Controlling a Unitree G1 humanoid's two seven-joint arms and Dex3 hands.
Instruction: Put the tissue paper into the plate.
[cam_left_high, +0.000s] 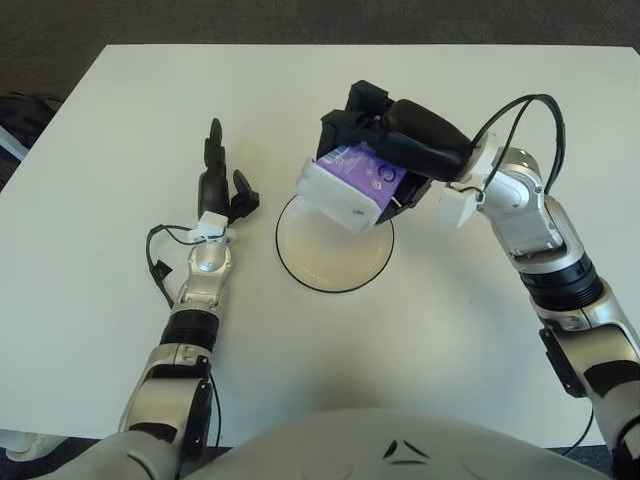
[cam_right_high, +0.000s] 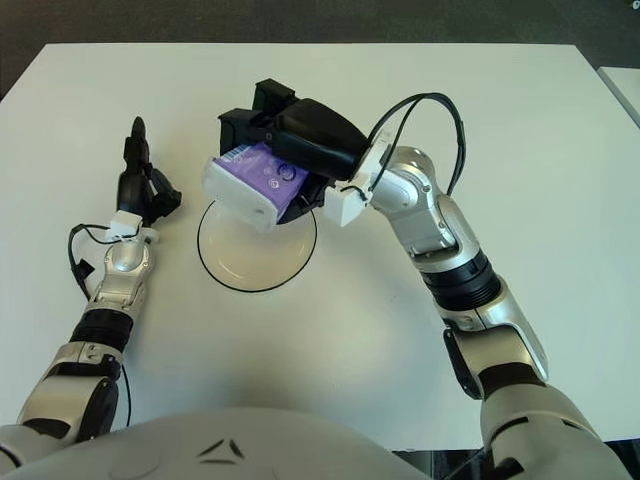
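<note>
Left eye view is showing the left hand (cam_left_high: 222, 185) just to the left of the plate (cam_left_high: 300, 275), fingers spread out and holding nothing. The plate is sitting on the white table (cam_left_high: 90, 250). Over the far side of the plate, the right hand (cam_left_high: 385, 150) is gripping the tissue paper (cam_left_high: 350, 185) pack, which is tilting with its white end down. I think the hand needs to be going lower and more over the plate's middle before letting go, so the pack is not tipping off the rim. The purple label is showing round marks, but the writing is too small to read
</note>
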